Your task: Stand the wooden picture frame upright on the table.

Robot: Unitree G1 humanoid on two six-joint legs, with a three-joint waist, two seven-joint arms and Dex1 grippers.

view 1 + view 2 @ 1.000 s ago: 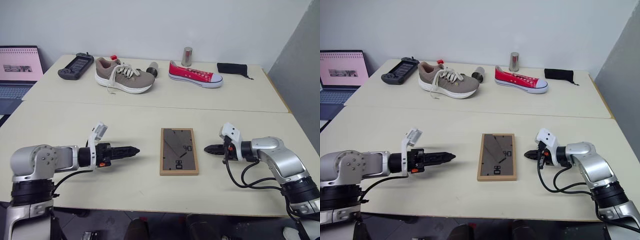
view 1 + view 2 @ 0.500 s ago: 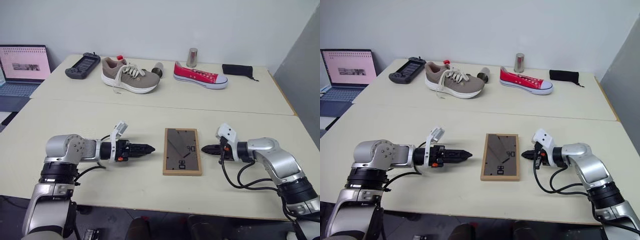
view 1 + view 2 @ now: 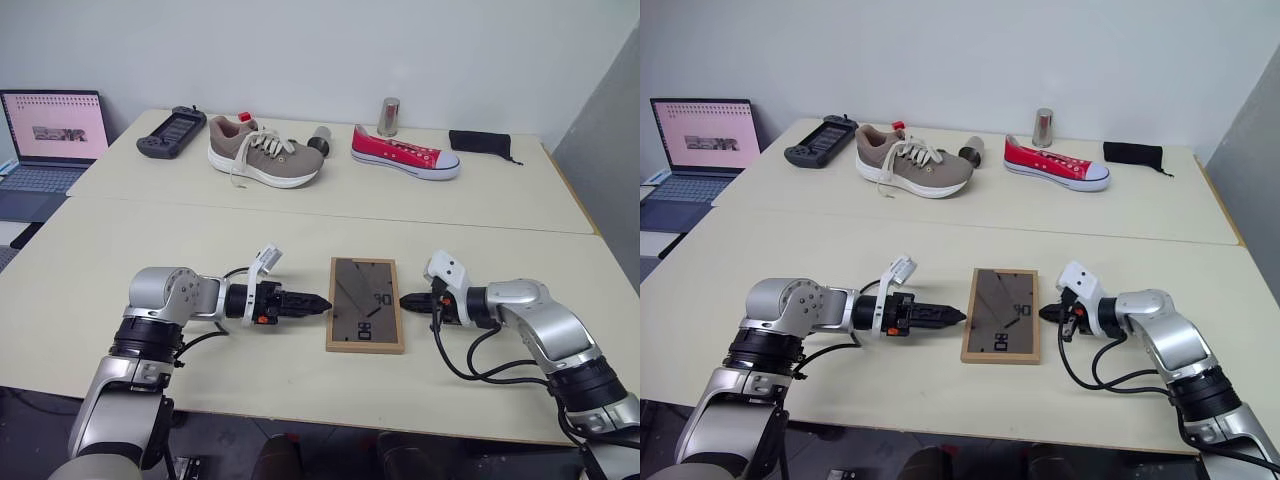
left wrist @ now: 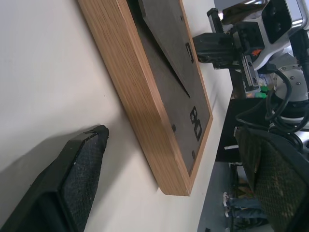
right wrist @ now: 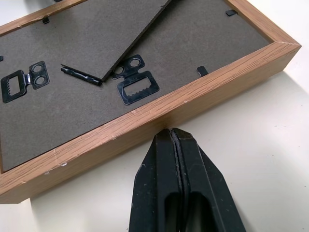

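Observation:
The wooden picture frame point(image 3: 365, 304) lies flat on the table point(image 3: 180, 235), dark back panel and folded easel stand facing up. My left gripper point(image 3: 324, 302) points level at the frame's left long edge, its tip just short of it. In the left wrist view its fingers point(image 4: 79, 179) stand wide open, with the frame's near corner point(image 4: 164, 159) between them. My right gripper point(image 3: 404, 301) is shut, and its tip point(image 5: 174, 133) sits against or just off the frame's right long edge point(image 5: 145, 121). Nothing is held.
On the table's far section are a grey-brown sneaker point(image 3: 262, 155), a red sneaker point(image 3: 405, 152), a game controller point(image 3: 172, 133), a metal cup point(image 3: 388, 116) and a black pouch point(image 3: 480, 142). An open laptop point(image 3: 50, 135) stands far left. A seam point(image 3: 300, 211) joins the two sections.
My left gripper has slid right across the table up to the frame's left edge. The right gripper has edged closer to the frame, and the frame has stayed put. The camera view has shifted.

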